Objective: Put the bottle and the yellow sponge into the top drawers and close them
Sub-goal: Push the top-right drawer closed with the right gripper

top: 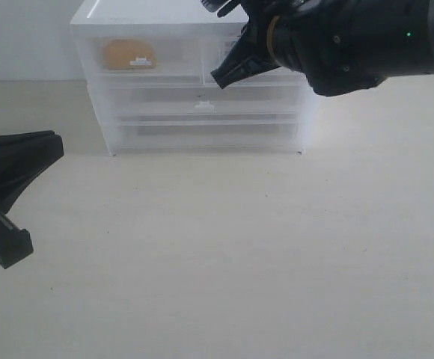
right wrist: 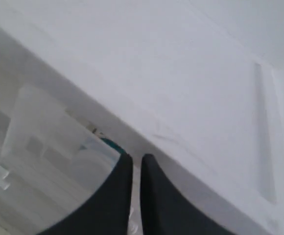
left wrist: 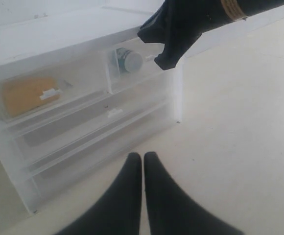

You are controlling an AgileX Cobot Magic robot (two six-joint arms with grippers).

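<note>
The white-topped cabinet stands at the back. The yellow sponge lies behind the front of the left top drawer, which sits flush. The bottle lies on its side in the right top drawer, white cap toward the front. My right gripper is shut, its tips against that drawer's front near its upper edge. My left gripper is shut and empty, raised over the table at the left, well clear of the cabinet.
Two full-width translucent drawers sit under the top pair, both pushed in. The right arm's dark bulk covers the cabinet's upper right corner. Pale tabletop spreads in front of the cabinet.
</note>
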